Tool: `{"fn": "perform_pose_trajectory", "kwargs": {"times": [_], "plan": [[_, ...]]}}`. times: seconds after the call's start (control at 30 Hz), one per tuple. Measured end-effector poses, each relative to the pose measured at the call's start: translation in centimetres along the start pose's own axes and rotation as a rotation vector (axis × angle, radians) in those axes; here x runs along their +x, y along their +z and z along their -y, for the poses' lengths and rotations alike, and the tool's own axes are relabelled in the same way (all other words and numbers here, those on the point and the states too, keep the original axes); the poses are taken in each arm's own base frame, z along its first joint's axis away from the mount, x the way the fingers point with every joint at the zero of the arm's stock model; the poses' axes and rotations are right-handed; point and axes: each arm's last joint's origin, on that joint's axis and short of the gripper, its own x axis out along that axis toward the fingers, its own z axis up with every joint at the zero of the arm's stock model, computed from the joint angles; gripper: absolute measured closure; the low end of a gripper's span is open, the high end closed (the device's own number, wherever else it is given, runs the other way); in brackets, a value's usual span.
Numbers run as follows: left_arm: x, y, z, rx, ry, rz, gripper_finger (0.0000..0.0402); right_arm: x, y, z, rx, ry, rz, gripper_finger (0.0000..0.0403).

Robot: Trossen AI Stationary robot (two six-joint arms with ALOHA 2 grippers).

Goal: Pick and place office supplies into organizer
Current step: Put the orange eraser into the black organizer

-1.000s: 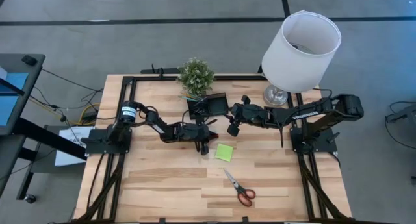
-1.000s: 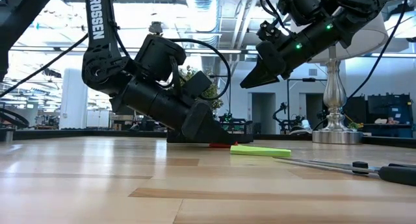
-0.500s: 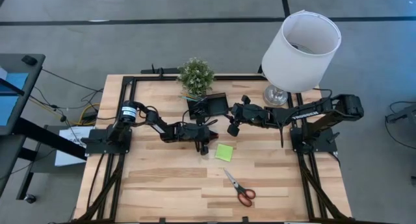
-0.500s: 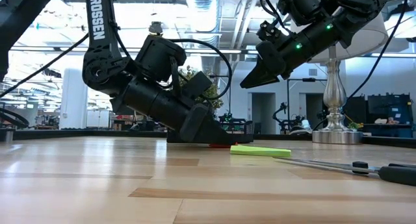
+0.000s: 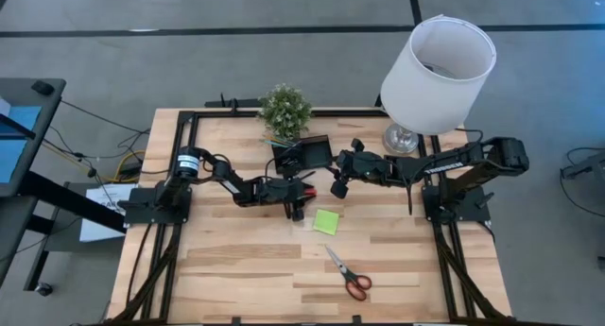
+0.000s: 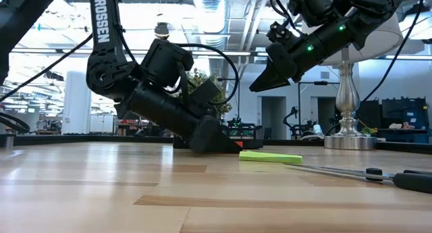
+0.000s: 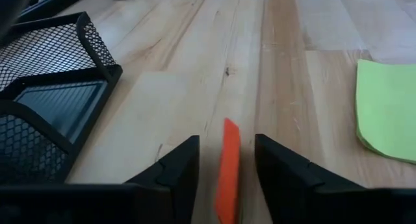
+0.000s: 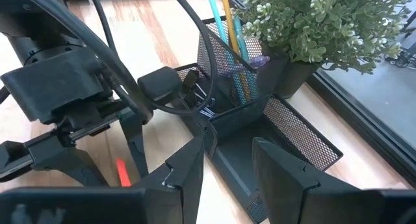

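A small red piece lies flat on the table between the two fingers of my left gripper. The gripper is open and low at the table's middle, and a gap shows on each side of the piece. The black mesh organizer stands just beyond it, with teal and yellow pens upright in its cup. My right gripper is open and empty, raised above the table beside the organizer. A lime-green sticky-note pad and red-handled scissors lie on the table nearer the front.
A potted plant stands behind the organizer at the far edge. A lamp with a white shade stands at the far right. The sticky-note pad lies close beside my left gripper. Bare wood shows at the table's front left.
My left gripper has shifted a little along the table and turned slightly at the wrist. In the low view the red piece that showed beside its tip is now mostly hidden behind its fingers. My right gripper has kept still.
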Motion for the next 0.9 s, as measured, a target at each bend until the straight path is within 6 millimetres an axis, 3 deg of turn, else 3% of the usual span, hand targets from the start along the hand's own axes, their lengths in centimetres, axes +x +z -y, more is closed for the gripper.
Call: {"fn": "perform_pose_trajectory", "kwargs": {"times": [0.23,0.33,0.5,0.6,0.73,0.9], "plan": [[0.0,-0.1,0.0,-0.033,0.005,-0.015,0.0259,0.0,0.0,0.0,0.000,0.000,0.000,0.0276],[0.0,-0.1,0.0,-0.053,0.012,-0.020,0.0292,0.0,0.0,0.0,0.000,0.000,0.000,0.0276],[0.0,0.0,0.1,-0.064,-0.001,-0.006,0.0381,0.0,0.0,0.0,0.000,0.000,0.000,0.0276],[-0.2,0.4,0.0,-0.096,0.013,0.009,0.0385,0.0,0.0,0.0,0.000,0.000,0.000,0.0276],[-1.3,2.0,-0.7,-0.099,0.088,-0.010,0.0389,0.0,0.0,0.0,0.000,0.000,0.000,0.0276],[-4.2,6.0,-2.1,0.010,0.241,-0.030,0.0390,0.0,0.0,0.0,0.000,-0.001,-0.001,0.0276]]}}
